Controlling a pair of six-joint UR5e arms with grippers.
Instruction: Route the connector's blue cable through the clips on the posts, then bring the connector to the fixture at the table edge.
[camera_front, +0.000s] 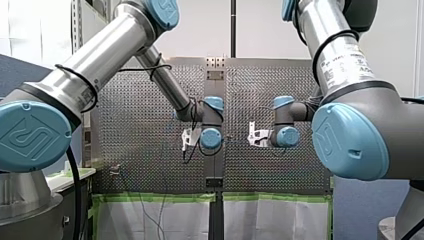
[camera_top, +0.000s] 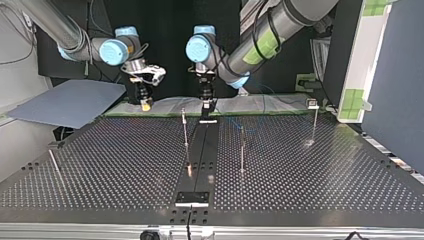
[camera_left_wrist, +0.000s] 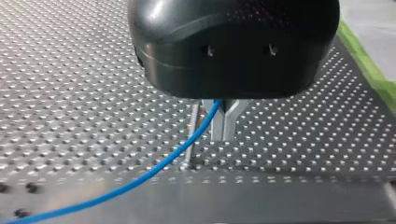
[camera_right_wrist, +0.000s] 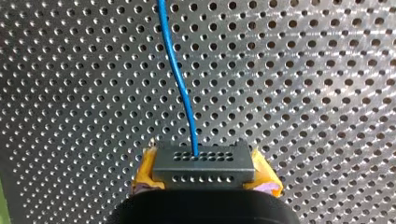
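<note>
Squeezing small grey holed connector (camera_right_wrist: 204, 158) in yellow-padded right claw (camera_right_wrist: 205, 175), thin blue cable (camera_right_wrist: 180, 79) over holed metal bench (camera_right_wrist: 303, 93). Left metal claw (camera_left_wrist: 224, 133) pinched shut beside cable.

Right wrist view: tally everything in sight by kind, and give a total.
Blue cable: 1
Connector: 1
Yellow pads: 2
Perforated table: 1
Total: 5

Robotics laboratory bench: silver perforated metal table (camera_top: 325, 180) carrying thin upright steel posts (camera_top: 242, 150), flanked by two grey, blue-capped robot arms (camera_front: 100, 55).
</note>
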